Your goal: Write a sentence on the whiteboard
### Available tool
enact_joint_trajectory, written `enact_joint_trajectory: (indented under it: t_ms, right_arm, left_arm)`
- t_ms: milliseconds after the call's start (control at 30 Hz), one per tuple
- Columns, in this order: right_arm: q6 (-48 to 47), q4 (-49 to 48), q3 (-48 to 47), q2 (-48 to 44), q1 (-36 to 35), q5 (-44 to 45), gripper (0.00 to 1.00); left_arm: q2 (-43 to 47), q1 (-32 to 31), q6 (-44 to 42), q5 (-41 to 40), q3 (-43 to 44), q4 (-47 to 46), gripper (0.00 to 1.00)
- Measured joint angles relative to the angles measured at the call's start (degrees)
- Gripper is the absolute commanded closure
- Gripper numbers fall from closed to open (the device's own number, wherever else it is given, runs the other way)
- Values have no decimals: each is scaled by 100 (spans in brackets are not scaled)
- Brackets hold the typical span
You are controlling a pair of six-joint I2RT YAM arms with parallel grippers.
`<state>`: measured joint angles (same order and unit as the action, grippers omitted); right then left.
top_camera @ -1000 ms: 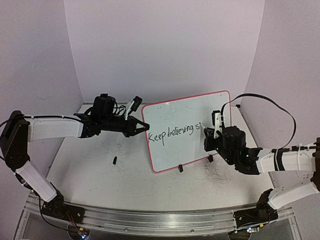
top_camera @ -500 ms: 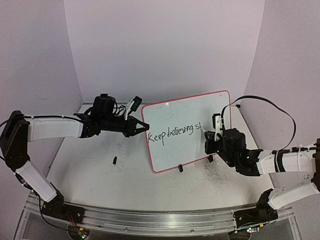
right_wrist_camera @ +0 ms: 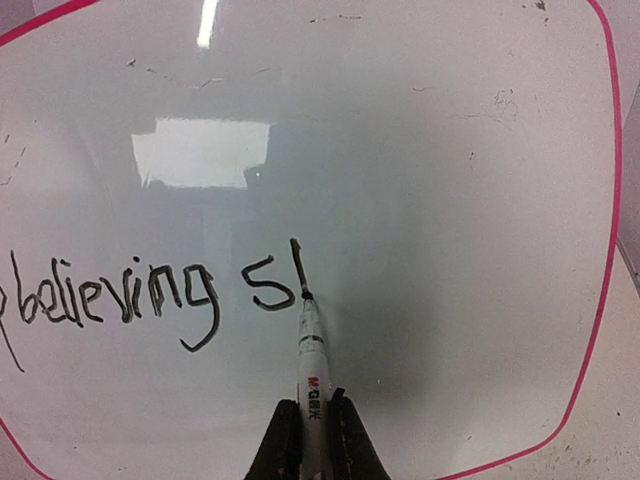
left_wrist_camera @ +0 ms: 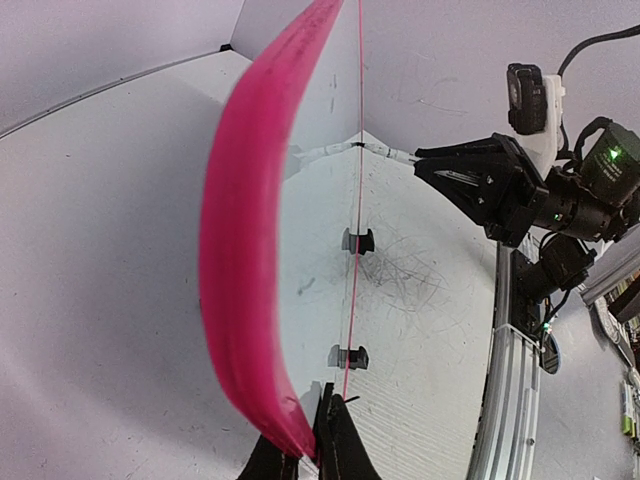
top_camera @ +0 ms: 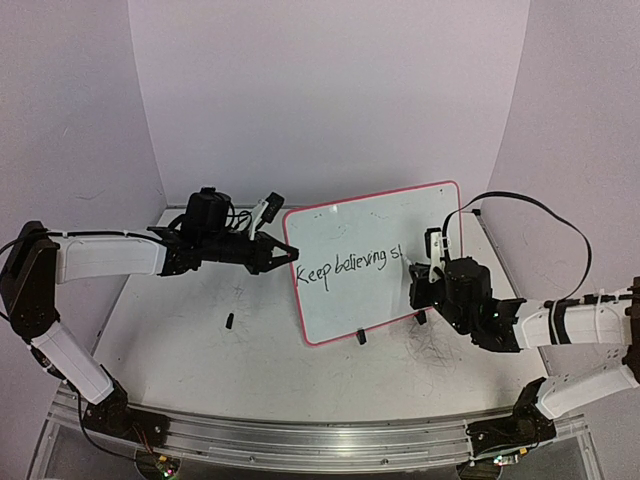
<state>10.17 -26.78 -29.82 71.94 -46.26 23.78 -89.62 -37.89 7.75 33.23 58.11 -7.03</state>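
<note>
The whiteboard [top_camera: 380, 225], white with a pink-red rim, stands tilted on its lower edge on the table. My left gripper [top_camera: 288, 255] is shut on its left rim, which the left wrist view shows as a pink band [left_wrist_camera: 235, 250] between the jaws of the left gripper [left_wrist_camera: 312, 452]. The sentence [top_camera: 350, 266] reads "Keep believing s" plus one upright stroke. My right gripper [top_camera: 430, 272] is shut on a white marker [right_wrist_camera: 311, 350]. The marker's black tip touches the foot of that stroke [right_wrist_camera: 298, 265] on the board [right_wrist_camera: 450, 150]. The right gripper [right_wrist_camera: 311, 430] is at the bottom of the right wrist view.
Two black clips [top_camera: 360, 337] [top_camera: 421, 317] sit at the board's lower edge. A small black piece [top_camera: 229, 321] lies on the tabletop left of the board. Grey scribbles [top_camera: 435, 350] mark the table at the right. A black cable [top_camera: 520, 203] arcs over my right arm.
</note>
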Motion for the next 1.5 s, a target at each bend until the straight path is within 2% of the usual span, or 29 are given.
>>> enact_joint_trajectory:
  t_ms: [333,500,1500]
  right_arm:
    - [-33,70,35,-218,0,122,100]
    - [-117,-24,133,-482,2,-123,100]
    - [-240,-367,55,17,0,-79,100]
  left_arm:
    - [15,-4,-12,4,0,-3,100]
    - [33,-22,-42,2,0,0,100]
    - [35,-20,-33,-37,0,36,100]
